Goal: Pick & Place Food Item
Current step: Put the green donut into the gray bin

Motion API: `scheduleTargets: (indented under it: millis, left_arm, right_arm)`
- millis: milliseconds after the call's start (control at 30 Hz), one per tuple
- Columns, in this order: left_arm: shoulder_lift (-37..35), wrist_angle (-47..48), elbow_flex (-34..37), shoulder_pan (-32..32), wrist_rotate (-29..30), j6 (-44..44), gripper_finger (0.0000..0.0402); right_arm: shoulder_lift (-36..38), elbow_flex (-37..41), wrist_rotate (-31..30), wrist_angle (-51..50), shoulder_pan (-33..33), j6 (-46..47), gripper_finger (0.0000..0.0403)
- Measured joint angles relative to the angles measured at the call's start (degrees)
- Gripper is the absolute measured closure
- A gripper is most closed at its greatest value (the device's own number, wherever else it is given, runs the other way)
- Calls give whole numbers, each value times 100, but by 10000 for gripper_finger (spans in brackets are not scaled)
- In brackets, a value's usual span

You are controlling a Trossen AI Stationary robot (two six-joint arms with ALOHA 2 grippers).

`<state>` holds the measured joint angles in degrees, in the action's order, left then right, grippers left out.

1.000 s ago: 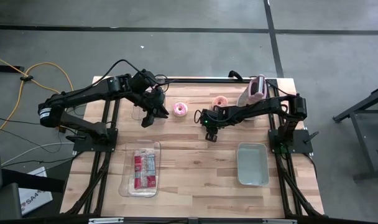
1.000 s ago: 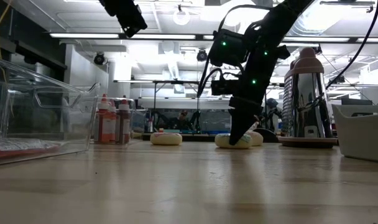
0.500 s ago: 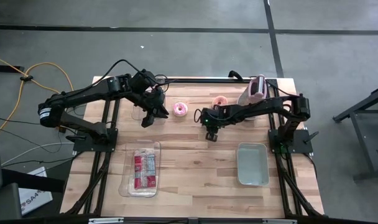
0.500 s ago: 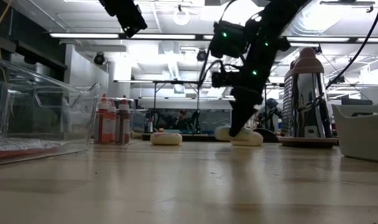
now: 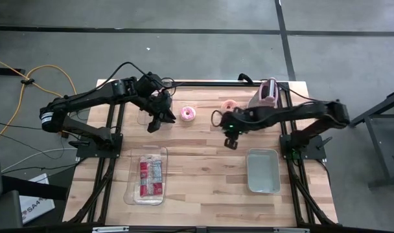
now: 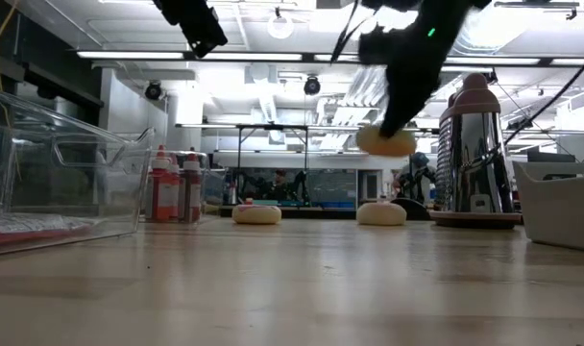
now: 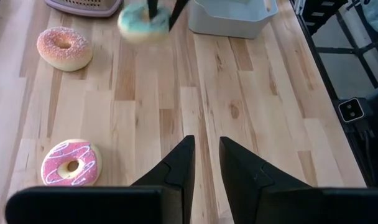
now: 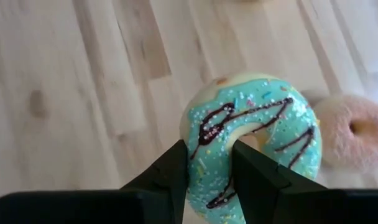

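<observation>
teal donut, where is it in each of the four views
High view: hidden under the right gripper, centre-right.
Low view: teal donut held up in the air, upper right.
Left wrist view: blurred, top centre.
Right wrist view: centre, pinched between the fingers.
Shared landmark: peach sprinkled donut, on the table nearby.

the dark right arm is reaching in from the table's right side toward the middle, its wrist tipping steeply downward. its black two-finger right gripper (image 8: 209, 171) is hanging clear above the tabletop, fingers (image 8: 174, 168) pinching a rim between them. the dark left arm is stretching from the left edge toward the far middle, its black left gripper (image 7: 205, 163) angling down, fingers nearly together, gripping nothing.
</observation>
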<state>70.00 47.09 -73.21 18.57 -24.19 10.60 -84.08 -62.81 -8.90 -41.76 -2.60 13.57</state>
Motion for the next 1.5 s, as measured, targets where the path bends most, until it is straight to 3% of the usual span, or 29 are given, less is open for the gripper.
scheduleTargets:
  millis: [400, 700, 1067, 1300, 1500]
  left_arm:
    - [-2, -2, 0, 1, 0, 4, 332]
    - [-2, -2, 0, 0, 0, -76, 332]
    - [-2, -3, 0, 1, 0, -124, 332]
    - [-2, -3, 0, 0, 0, -124, 332]
    - [-2, -4, 0, 0, 0, -124, 332]
  right_arm:
    - [1496, 0, -136, -755, 689, 1203, 295]
    - [1523, 0, 42, -1171, 1101, 1776, 295]
    - [1518, 0, 285, -1668, 2241, 3648, 295]
    - [1509, 4, -311, -2013, 3224, 5242, 295]
    - [1296, 7, -610, -2359, 3622, 5962, 295]
